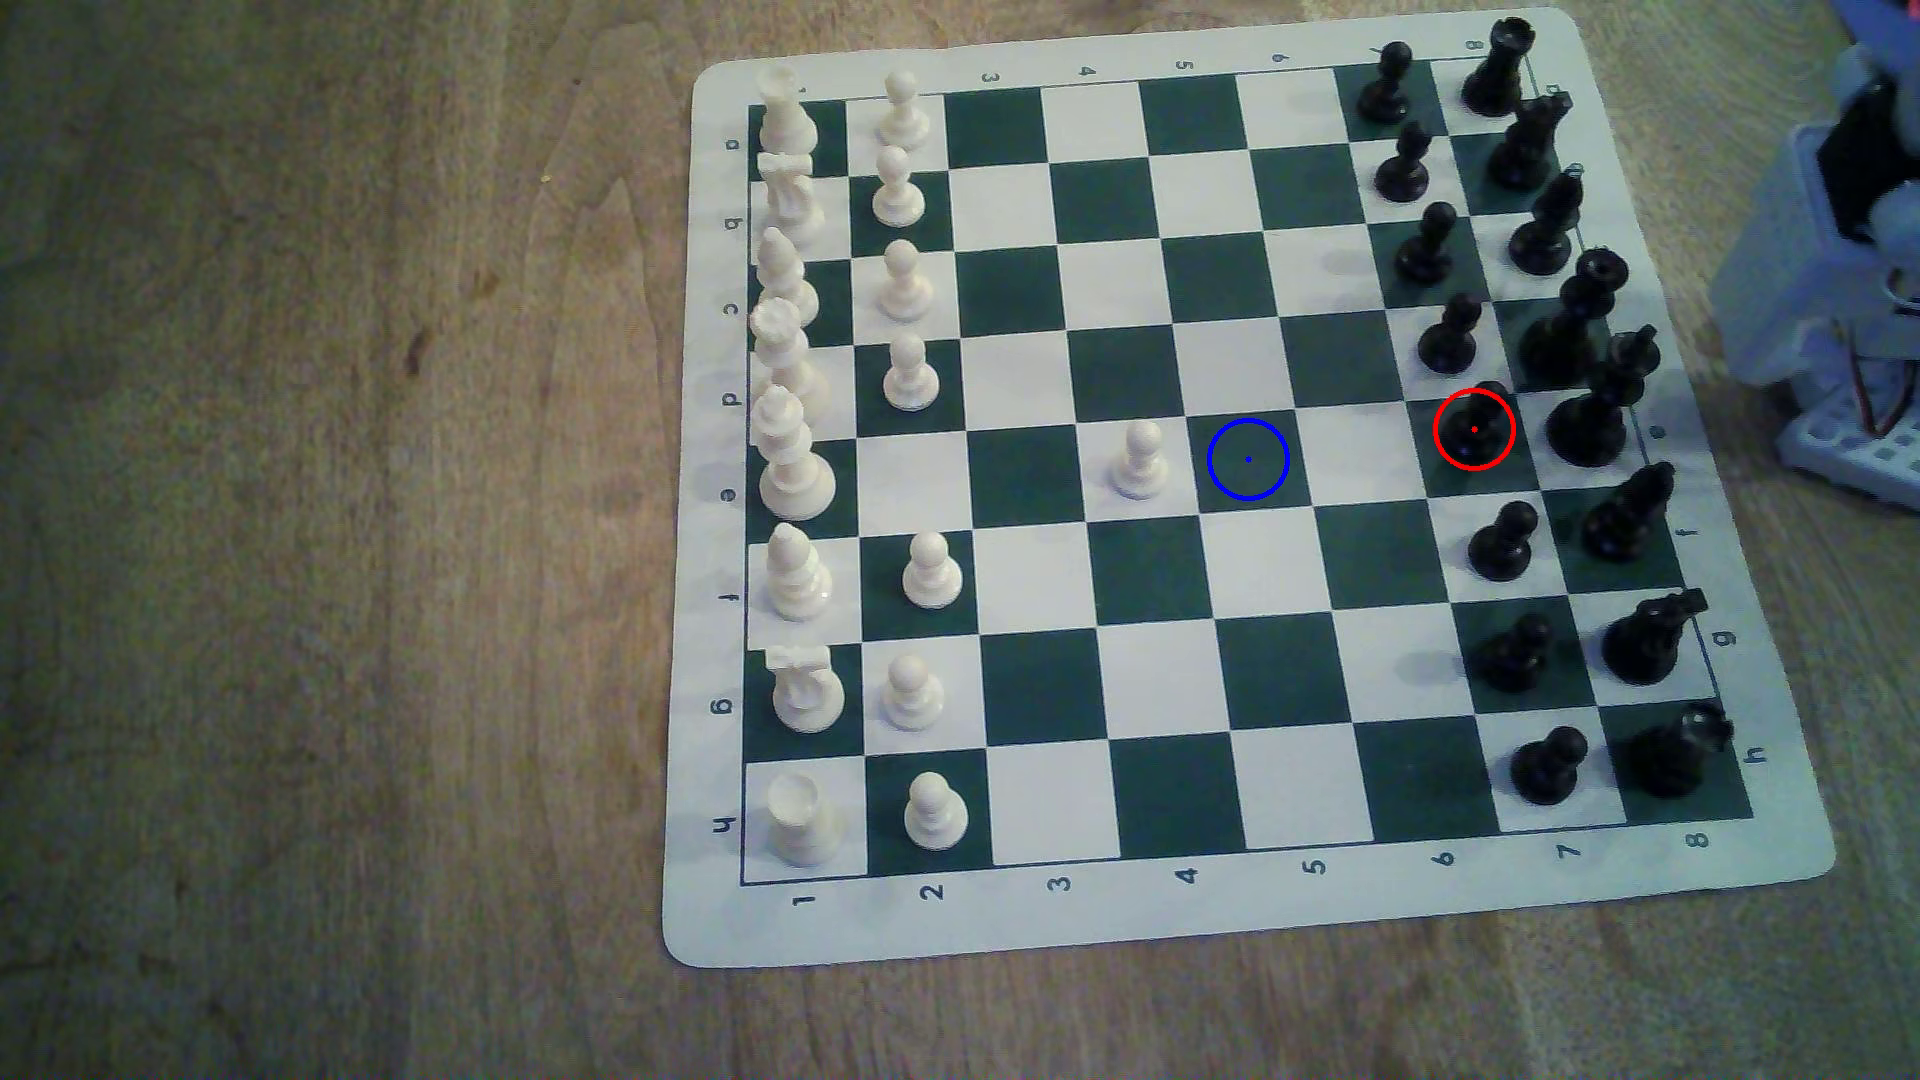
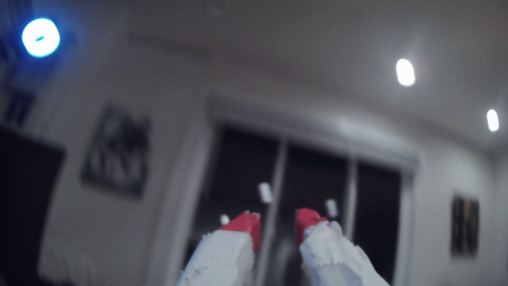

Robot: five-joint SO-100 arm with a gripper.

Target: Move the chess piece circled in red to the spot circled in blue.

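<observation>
We're at the very start: the pawn (image 1: 1473, 428) sits untouched on its red-ringed green square, second column from the exterior view's right, flanked by black pawns either side along that column and backed by a tall black piece (image 1: 1595, 405) just beside it toward the mat edge. The spot (image 1: 1248, 459) is bare, same row, with one empty white square between it and the pawn's square, and a white pawn (image 1: 1139, 462) stands on the next square beyond it. The arm (image 1: 1849, 260) is already moving, off the mat at the exterior view's right. In the wrist view the claw (image 2: 277, 224) points up at a wall and window, red tips apart with nothing between them, though that view is blurry. Next we need to swing over, drop between neighbours, and pinch the pawn's head or neck without clipping the tall piece behind.
</observation>
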